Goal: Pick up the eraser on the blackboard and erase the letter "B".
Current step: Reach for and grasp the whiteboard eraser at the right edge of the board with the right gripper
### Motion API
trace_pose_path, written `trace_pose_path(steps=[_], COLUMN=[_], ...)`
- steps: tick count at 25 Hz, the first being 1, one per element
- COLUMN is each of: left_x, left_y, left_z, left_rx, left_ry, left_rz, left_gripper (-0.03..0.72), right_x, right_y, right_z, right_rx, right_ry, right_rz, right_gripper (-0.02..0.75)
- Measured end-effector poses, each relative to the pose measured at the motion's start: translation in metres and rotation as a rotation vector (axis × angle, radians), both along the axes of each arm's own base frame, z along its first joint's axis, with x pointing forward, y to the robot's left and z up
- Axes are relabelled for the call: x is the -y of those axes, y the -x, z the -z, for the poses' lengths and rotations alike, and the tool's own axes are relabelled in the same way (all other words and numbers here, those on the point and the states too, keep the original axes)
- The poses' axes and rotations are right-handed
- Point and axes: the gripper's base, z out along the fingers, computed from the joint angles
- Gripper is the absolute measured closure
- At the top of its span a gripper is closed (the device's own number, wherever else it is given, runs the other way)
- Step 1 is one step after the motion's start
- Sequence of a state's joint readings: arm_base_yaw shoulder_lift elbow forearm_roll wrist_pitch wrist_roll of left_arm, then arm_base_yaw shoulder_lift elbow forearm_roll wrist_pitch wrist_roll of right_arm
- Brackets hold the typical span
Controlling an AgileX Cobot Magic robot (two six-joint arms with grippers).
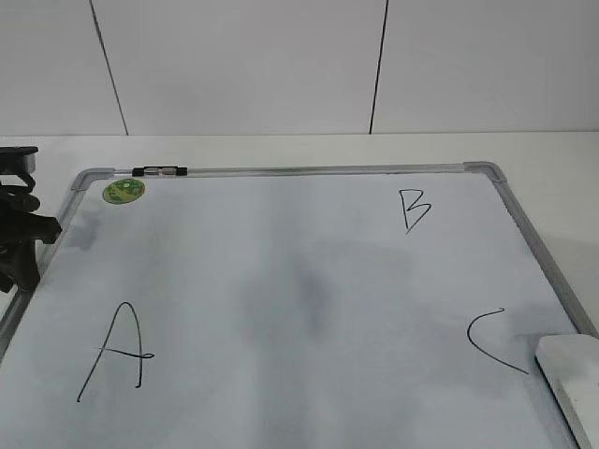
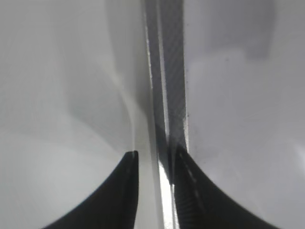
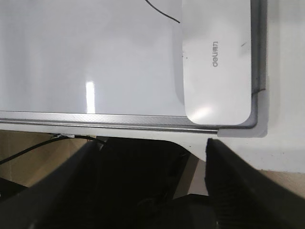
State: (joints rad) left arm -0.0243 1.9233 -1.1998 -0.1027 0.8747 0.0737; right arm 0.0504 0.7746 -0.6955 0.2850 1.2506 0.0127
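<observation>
Right gripper (image 3: 157,186), its jaws spread apart and holding nothing, hangs off the near edge of the blackboard (image 3: 95,57), just short of the eraser (image 3: 217,57), which lies in the near right corner against the frame, marked "deli". Left gripper (image 2: 155,191) is blurred, its jaws parted astride the frame. Letter "B" (image 1: 414,210) sits far right

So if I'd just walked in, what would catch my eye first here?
Probably the big blackboard with three black handwritten letters: a large A near left, the letter "B" far right, a curved C near right. Then the eraser lying in the near right corner, and a small green disc at the far left.
</observation>
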Motion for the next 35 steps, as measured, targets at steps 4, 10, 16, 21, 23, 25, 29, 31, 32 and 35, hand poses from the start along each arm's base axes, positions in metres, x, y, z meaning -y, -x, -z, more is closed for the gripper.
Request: trace_pose_path(steps=[4, 10, 16, 21, 23, 25, 29, 31, 32, 35], left_x=[0.001, 0.002, 0.002, 0.002, 0.002, 0.002, 0.002, 0.002, 0.002, 0.002], left_y=[0.0, 0.0, -0.001, -0.001, -0.001, -0.001, -0.001, -0.001, -0.001, -0.001], left_z=[0.0, 0.001, 0.002, 0.002, 0.002, 0.002, 0.002, 0.002, 0.002, 0.002], left_rx=[-0.002, -0.01, -0.02, -0.021, -0.021, -0.021, -0.023, -0.023, -0.023, -0.023], left_ry=[0.006, 0.018, 0.018, 0.019, 0.019, 0.019, 0.019, 0.019, 0.019, 0.019], left_rz=[-0.006, -0.02, -0.022, -0.023, -0.023, -0.023, -0.023, -0.023, -0.023, -0.023], left_gripper=[0.575, 0.648, 0.648, 0.648, 0.648, 0.648, 0.648, 0.648, 0.648, 0.648], right_x=[0.0, 0.0, 0.004, 0.01, 0.01, 0.01, 0.009, 0.009, 0.009, 0.008], right_y=[0.0, 0.0, 0.0, -0.004, -0.01, -0.018, -0.039, -0.048, -0.052, -0.064], right_z=[0.0, 0.0, 0.001, 0.005, 0.008, 0.012, 0.025, 0.033, 0.036, 0.048], right_rx=[0.0, 0.0, -0.004, -0.026, -0.053, -0.067, -0.115, -0.156, -0.17, -0.206], right_ry=[0.0, 0.0, 0.043, 0.109, 0.115, 0.116, 0.122, 0.129, 0.133, 0.145], right_rz=[0.0, 0.0, 0.025, 0.04, 0.04, 0.044, 0.046, 0.032, 0.022, 0.002], right_gripper=[0.206, 0.206, 0.183, 0.078, 0.071, 0.069, 0.069, 0.069, 0.069, 0.069])
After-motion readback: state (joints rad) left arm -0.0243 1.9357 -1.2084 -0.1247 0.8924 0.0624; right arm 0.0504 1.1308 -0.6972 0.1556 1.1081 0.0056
